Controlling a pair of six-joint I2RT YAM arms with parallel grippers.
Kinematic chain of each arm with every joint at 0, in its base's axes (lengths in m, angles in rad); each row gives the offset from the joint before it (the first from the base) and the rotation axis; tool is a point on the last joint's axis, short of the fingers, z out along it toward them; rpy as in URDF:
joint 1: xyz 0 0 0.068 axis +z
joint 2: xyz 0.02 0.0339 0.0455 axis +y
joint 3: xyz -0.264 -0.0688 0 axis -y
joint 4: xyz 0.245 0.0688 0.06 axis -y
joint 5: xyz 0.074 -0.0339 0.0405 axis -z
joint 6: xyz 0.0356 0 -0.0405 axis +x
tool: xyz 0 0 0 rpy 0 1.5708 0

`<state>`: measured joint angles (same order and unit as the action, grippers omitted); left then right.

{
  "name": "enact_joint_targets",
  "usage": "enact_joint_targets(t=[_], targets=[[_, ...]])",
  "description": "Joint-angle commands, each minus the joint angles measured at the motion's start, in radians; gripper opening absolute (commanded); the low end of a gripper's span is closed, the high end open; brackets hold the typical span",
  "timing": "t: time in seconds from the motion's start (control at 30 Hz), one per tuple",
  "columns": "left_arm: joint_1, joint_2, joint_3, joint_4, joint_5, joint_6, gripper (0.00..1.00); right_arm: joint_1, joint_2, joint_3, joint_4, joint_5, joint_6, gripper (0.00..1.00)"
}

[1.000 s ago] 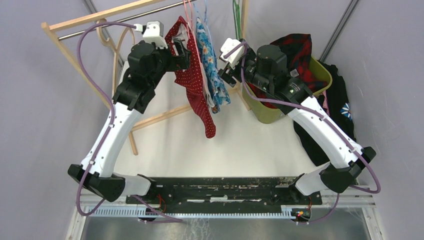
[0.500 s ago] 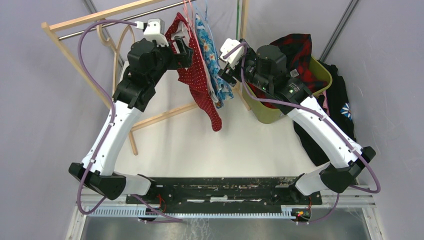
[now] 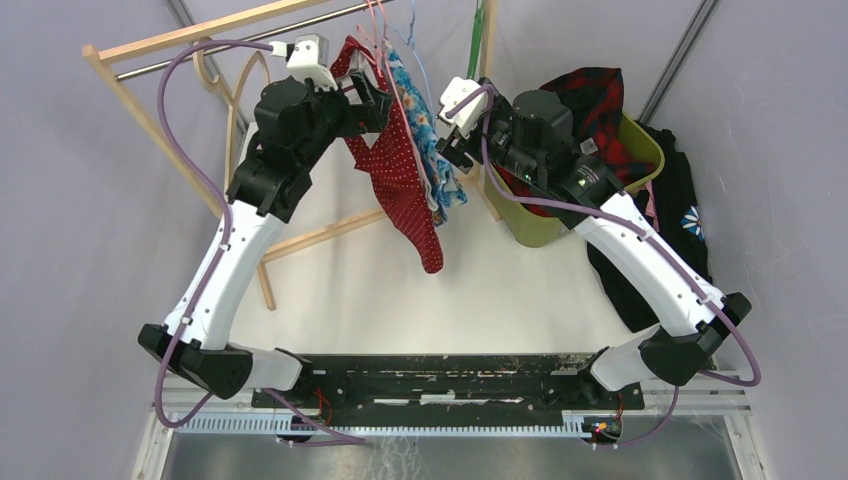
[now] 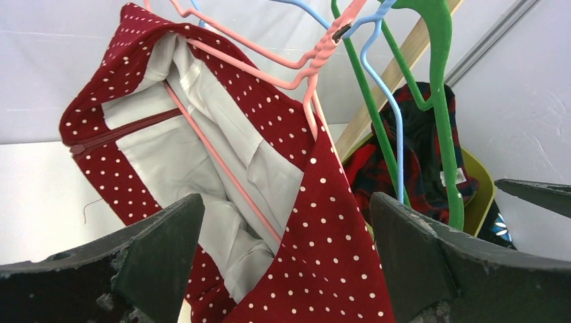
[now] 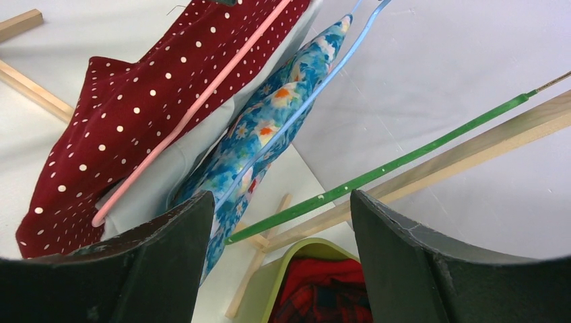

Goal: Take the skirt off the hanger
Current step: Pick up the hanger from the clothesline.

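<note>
Hanging from the rail of the pale wooden clothes rack [image 3: 320, 235], the red fabric skirt with white dots [image 3: 400, 175] is sitting fully on its thin pink plastic hanger [image 4: 222, 161]. The removal is therefore not yet showing any progress: the waistband is still draped over the hanger bar and nothing is gripping it.

The left gripper [image 4: 286, 202] is hovering just in front of the skirt's open waist, its fingers spread as wide as they go and holding nothing. The right gripper [image 5: 281, 195] is facing the blue flowered garment [image 5: 262, 128] beside the skirt, its fingers also well apart and empty.

By my reading, everything is remaining to do: seizing the cloth, sliding it off the bar and carrying it clear.

Counting what is showing:
- one skirt
- at least four coloured hangers: two pink ones, a thin blue hanger [image 4: 394, 134] and a green plastic hanger [image 4: 444, 101]
- two grippers
- one yellow-green bin [image 3: 640, 150]
</note>
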<state>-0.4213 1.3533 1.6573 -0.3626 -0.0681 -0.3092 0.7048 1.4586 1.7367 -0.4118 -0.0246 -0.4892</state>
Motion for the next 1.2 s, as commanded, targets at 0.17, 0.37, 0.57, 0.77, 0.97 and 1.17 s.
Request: enact_joint_targets(t=[0.17, 0.37, 0.57, 0.77, 0.97, 1.17], targets=[[-0.005, 0.043, 0.004, 0.08, 0.043, -0.07, 0.99, -0.005, -0.016, -0.009, 0.05, 0.023, -0.018, 0.8], [-0.006, 0.036, -0.017, 0.06, -0.004, -0.026, 0.99, -0.007, -0.019, -0.017, 0.052, 0.025, -0.019, 0.8], [-0.006, 0.002, -0.036, 0.035, -0.064, 0.044, 0.99, -0.008, -0.011, -0.012, 0.052, 0.025, -0.02, 0.8], [-0.006, 0.012, -0.036, 0.008, -0.178, 0.153, 0.99, -0.008, -0.009, -0.006, 0.05, 0.022, -0.015, 0.8], [-0.005, 0.067, -0.03, 0.057, -0.264, 0.282, 0.99, -0.008, -0.009, -0.003, 0.05, 0.017, -0.011, 0.8], [-0.005, 0.114, -0.042, 0.205, -0.259, 0.387, 0.99, -0.009, -0.015, -0.003, 0.05, 0.011, -0.007, 0.8]])
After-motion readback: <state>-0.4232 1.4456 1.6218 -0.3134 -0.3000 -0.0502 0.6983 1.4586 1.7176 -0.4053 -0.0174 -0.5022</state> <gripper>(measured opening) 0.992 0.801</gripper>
